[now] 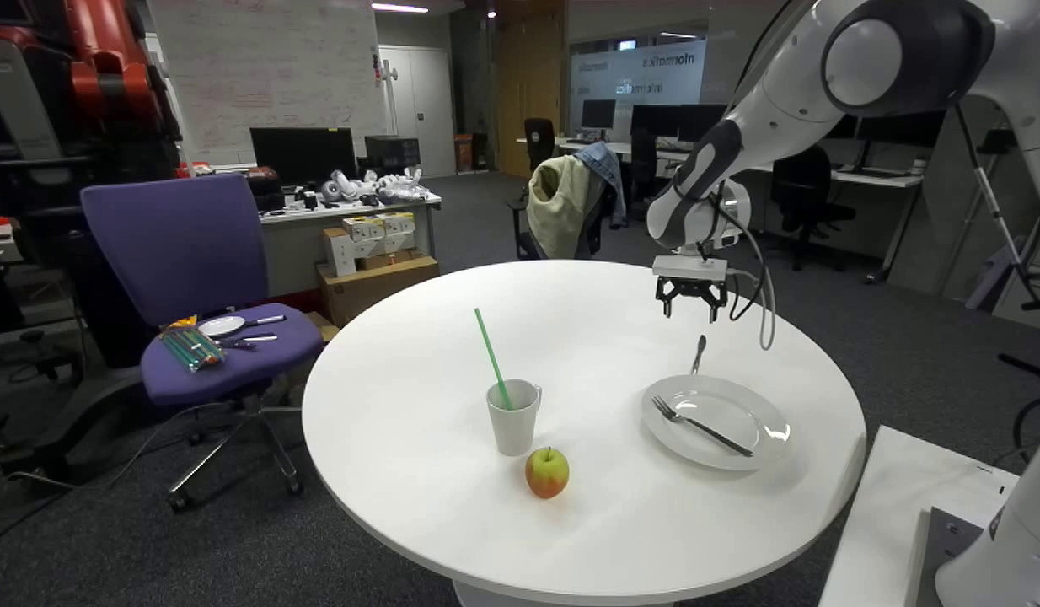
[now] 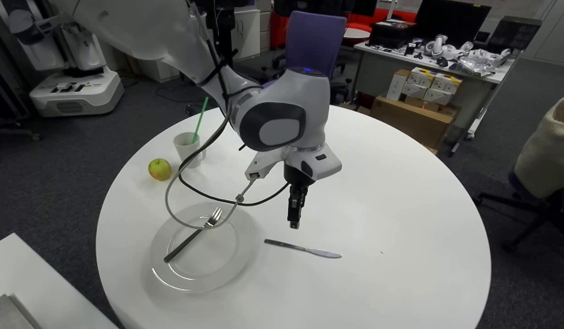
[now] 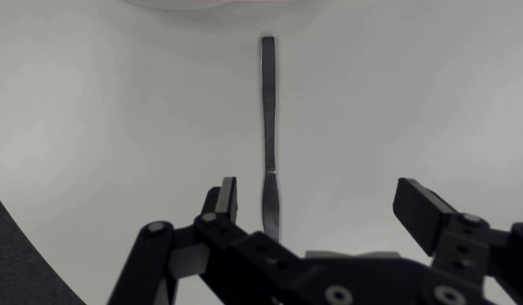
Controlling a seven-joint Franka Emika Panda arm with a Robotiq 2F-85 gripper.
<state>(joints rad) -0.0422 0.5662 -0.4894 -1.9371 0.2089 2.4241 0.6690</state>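
My gripper is open and empty above the white table, in both exterior views [image 1: 690,314] [image 2: 294,224]. A silver knife [image 2: 305,250] lies on the table below it, apart from the fingers. In the wrist view the knife [image 3: 268,101] shows between the open fingers [image 3: 317,192], closer to the left one, and its blade end is hidden by the gripper. The knife [image 1: 699,354] lies beside a white plate [image 1: 676,451], also at the wrist view's top edge [image 3: 181,4]. A fork [image 1: 707,431] rests on the plate [image 2: 238,269].
A white cup [image 1: 513,428] with a green straw [image 1: 490,350] and a yellow-red apple [image 1: 547,474] stand on the round white table [image 1: 385,472]. A purple chair [image 1: 183,244] is beyond its edge. Cables [image 2: 172,205] hang from the arm over the plate.
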